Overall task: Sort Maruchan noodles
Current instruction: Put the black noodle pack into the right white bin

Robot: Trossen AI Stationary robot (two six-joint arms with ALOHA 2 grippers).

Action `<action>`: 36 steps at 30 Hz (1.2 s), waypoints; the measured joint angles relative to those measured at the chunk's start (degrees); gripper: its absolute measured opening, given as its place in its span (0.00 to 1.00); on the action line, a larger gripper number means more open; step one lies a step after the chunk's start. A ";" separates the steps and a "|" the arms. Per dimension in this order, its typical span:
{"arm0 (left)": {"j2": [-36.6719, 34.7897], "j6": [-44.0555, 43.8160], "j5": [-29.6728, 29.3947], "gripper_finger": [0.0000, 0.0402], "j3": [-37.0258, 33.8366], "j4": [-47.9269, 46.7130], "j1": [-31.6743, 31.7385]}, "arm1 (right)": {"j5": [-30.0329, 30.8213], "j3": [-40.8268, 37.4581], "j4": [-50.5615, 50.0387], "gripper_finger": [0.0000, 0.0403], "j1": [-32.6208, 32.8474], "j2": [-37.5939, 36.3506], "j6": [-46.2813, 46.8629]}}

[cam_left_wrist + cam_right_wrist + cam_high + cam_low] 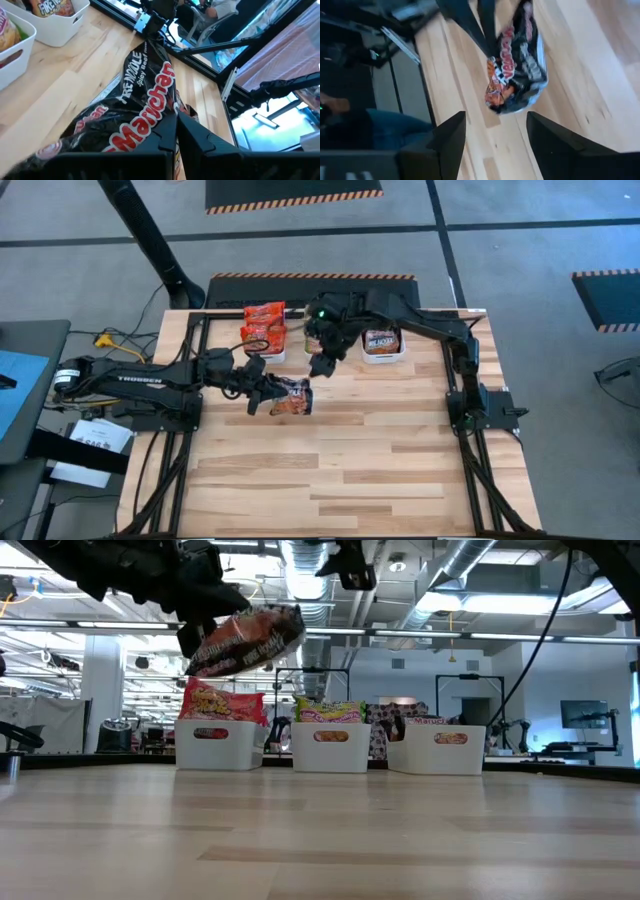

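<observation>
Holding a black Maruchan packet [291, 399] pinched in the air above the pale wood-plank table [330, 470], the left gripper [262, 393] is hanging near the middle. The right gripper [322, 366] is standing with fingers partly open and empty beside the three white bins [331, 748] at the far edge, which are holding red, green and black packets. Beyond is a bright workshop with ceiling ducts.

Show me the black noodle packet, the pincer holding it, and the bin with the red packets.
Black packet [291, 399], high view, middle of its wrapper.
Left pincer [262, 393], high view, fingertips at the packet's edge.
Red-packet bin [214, 747], low view, its white front wall.
</observation>
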 joint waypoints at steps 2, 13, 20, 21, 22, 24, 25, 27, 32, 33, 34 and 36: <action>0.00 0.17 -0.26 0.00 0.00 -0.18 0.00 | -0.03 -2.35 0.55 0.58 0.57 0.08 -0.02; 0.00 -0.11 -1.04 0.00 0.07 -3.60 0.00 | -0.50 -14.87 3.21 0.54 0.78 0.09 -1.74; -1.21 0.23 -1.37 0.00 0.00 -3.16 0.00 | 1.37 -21.32 13.59 0.54 2.55 0.11 -13.38; -2.01 0.75 -1.19 0.00 0.03 -2.24 0.00 | 2.49 -22.25 15.33 0.54 2.98 0.15 -15.66; -2.95 1.30 -1.10 0.00 0.28 -2.01 0.00 | 3.70 -23.18 17.50 0.54 3.41 0.15 -17.92; -4.80 3.16 -1.11 0.00 0.92 -2.04 0.00 | 6.64 -24.89 21.11 0.55 4.14 0.11 -22.83; -5.85 4.21 -1.09 0.00 1.30 -2.13 0.00 | 7.79 -25.62 22.15 0.55 4.42 0.11 -25.10; -7.58 6.25 -1.11 0.00 2.27 -1.94 0.00 | 9.73 -27.16 25.68 0.55 5.01 0.13 -28.51; -10.82 7.29 -2.51 0.00 3.53 -1.97 0.00 | 11.80 -31.06 34.43 0.55 5.75 0.15 -30.28; -11.21 7.23 -2.67 0.00 3.55 -1.99 0.00 | 11.80 -31.79 36.64 0.55 5.74 0.14 -30.29; -11.49 7.21 -2.86 0.00 3.56 -2.05 0.00 | 11.82 -32.64 38.49 0.55 5.70 0.09 -30.27; -11.63 7.17 -2.92 0.00 3.58 -2.13 0.02 | 11.91 -33.78 40.30 0.55 5.64 0.12 -30.27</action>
